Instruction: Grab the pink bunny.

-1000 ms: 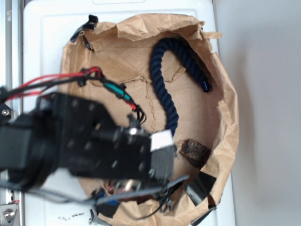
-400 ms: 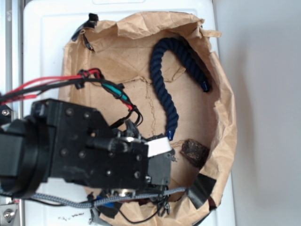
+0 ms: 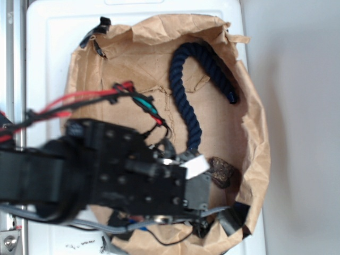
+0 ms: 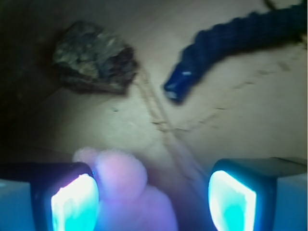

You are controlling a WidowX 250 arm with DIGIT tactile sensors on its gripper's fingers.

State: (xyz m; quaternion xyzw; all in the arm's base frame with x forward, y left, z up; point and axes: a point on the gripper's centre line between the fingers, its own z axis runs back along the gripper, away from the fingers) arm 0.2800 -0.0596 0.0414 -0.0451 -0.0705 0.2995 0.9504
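Two end effector fingers [image 4: 74, 202] apart around the pink bunny [image 4: 130, 192]

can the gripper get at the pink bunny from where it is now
Probably yes. In the wrist view the pink bunny sits between the open fingers, close to the left one, with nothing lying across it. The brown chunk and blue rope lie farther off. The gripper may need slight centering.
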